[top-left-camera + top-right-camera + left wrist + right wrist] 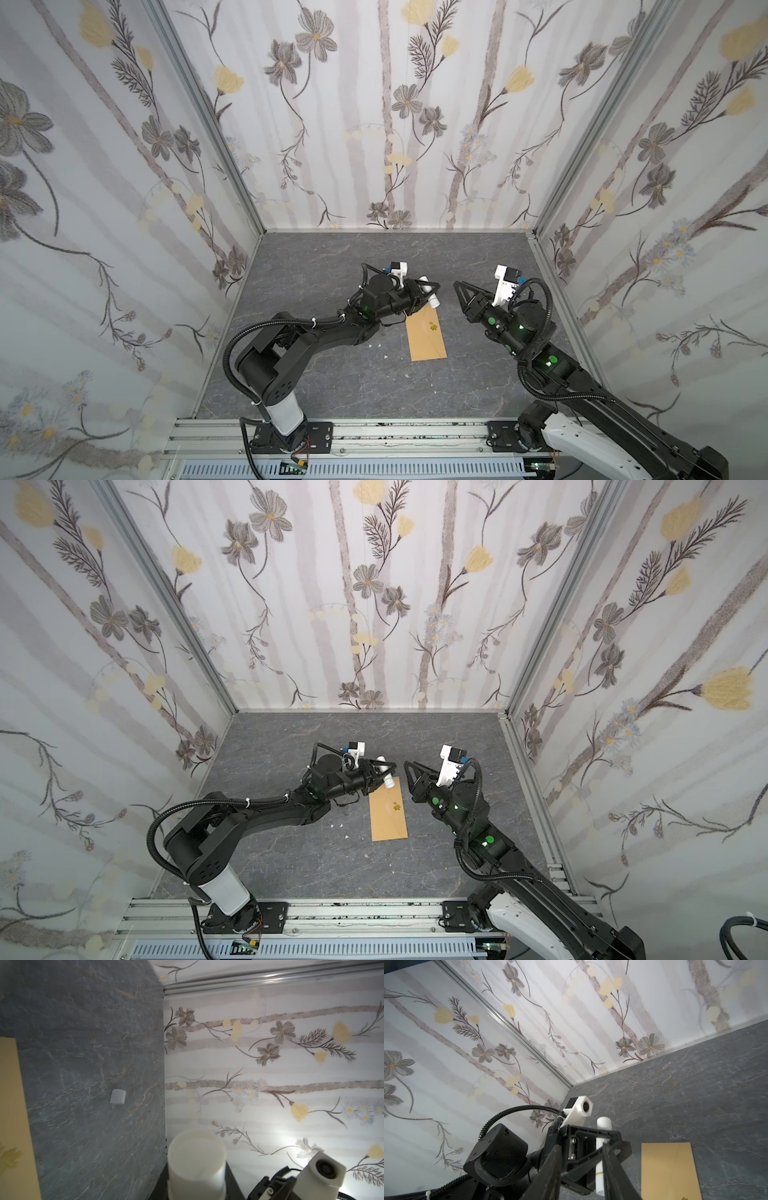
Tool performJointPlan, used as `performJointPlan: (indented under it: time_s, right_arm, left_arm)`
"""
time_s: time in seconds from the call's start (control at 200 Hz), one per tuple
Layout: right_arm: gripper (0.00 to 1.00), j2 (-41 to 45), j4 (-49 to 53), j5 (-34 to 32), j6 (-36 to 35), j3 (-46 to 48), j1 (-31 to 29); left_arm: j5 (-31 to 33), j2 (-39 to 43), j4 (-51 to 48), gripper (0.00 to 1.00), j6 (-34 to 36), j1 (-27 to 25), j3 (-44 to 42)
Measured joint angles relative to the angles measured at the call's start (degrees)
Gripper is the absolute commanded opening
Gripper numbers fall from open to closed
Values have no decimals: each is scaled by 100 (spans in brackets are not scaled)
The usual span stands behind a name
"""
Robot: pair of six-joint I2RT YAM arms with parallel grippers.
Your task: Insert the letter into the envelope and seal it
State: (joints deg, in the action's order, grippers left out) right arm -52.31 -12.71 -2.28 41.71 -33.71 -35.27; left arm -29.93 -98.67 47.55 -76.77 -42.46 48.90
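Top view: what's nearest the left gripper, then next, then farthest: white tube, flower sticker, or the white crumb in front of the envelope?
1. white tube, held in the left gripper.
2. flower sticker, on the envelope.
3. white crumb, on the table in front.

High stereo pair, close wrist views; common envelope [427, 338]

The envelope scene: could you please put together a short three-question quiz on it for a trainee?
1. True or false: the envelope is lifted off the table.
2. Which gripper holds the white tube?
3. The sticker on the envelope is: A) red B) yellow C) blue.
Key: 1 false, it lies flat; 2 the left gripper; 3 B.
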Motion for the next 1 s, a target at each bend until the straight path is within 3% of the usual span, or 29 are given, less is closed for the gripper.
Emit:
performJointPlan:
  time_s: [0.225,0.35,0.62,0.7,0.999]
  right_arm:
    - [33,68,804,704,-236,-223,953]
    - [33,-238,1038,1217,-328,-365,1349]
    - [33,-999,1285,1967,-647,-708,1572]
    - [38,-1086,1287,2039,-682,-726,1617]
    - [37,-1497,1344,2258,-686,-831,1733]
  left_arm:
    - [-1132,105,-280,0,852,-20,-448]
    - [-1486,369,-885,0,1692,-33,-463]
    - [-1294,501,-3274,0,3779,-96,-35]
    - [-1224,468,-3668,0,4105,-111,22]
    - [-1235,433,-4216,0,4734,-131,136]
